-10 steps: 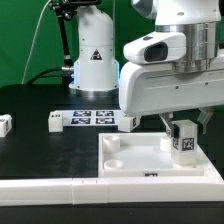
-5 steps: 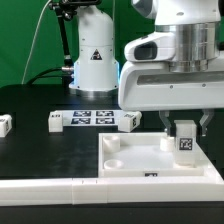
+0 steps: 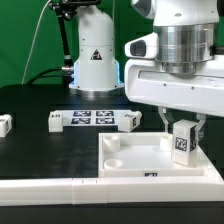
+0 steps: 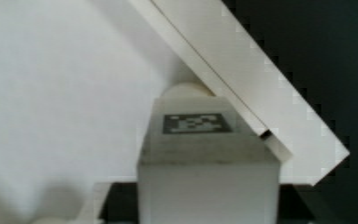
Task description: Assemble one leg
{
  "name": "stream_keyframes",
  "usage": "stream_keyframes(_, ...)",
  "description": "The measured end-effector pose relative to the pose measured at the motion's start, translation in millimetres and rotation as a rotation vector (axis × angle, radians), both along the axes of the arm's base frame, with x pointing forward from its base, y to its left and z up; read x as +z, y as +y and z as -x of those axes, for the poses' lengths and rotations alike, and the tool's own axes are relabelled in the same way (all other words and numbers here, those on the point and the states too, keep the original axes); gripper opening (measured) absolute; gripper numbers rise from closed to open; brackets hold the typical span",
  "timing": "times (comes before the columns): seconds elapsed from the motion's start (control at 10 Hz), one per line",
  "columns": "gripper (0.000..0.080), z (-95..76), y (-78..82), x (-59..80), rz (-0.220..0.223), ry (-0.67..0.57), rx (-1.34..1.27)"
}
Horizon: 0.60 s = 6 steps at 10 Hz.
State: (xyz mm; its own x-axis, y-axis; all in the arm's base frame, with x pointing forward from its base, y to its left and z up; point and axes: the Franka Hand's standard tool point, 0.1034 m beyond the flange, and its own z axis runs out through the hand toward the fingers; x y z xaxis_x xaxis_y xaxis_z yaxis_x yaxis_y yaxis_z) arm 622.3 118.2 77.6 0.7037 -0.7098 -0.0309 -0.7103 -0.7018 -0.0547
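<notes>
My gripper (image 3: 181, 128) is shut on a leg (image 3: 181, 145), a small white block with a black-and-white tag, and holds it upright over the near right corner of the large white square panel (image 3: 135, 160). In the wrist view the leg (image 4: 201, 150) fills the middle between the dark fingers (image 4: 123, 200), with the panel's edge (image 4: 247, 75) running diagonally beside it. Whether the leg's lower end touches the panel I cannot tell. Three more legs lie on the black table: one at the exterior view's left edge (image 3: 5, 124), one (image 3: 56, 121) and one (image 3: 129, 121) beside the marker board.
The marker board (image 3: 92, 117) lies flat behind the panel. A white robot base (image 3: 95, 60) stands at the back. A round socket (image 3: 115, 161) shows in the panel's near left corner. A white rail (image 3: 45, 186) runs along the front.
The wrist has turned about its axis, so the held leg now looks slightly tilted. The other legs have not moved.
</notes>
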Motion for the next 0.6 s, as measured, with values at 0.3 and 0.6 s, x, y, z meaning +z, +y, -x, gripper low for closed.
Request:
stream_keyframes(0.3,0.0292,0.2,-0.3,-0.3,-0.006,0.005,-0.081)
stream_keyframes(0.6,0.0551,0.3,1.2,-0.2,-0.002,0.000,-0.004)
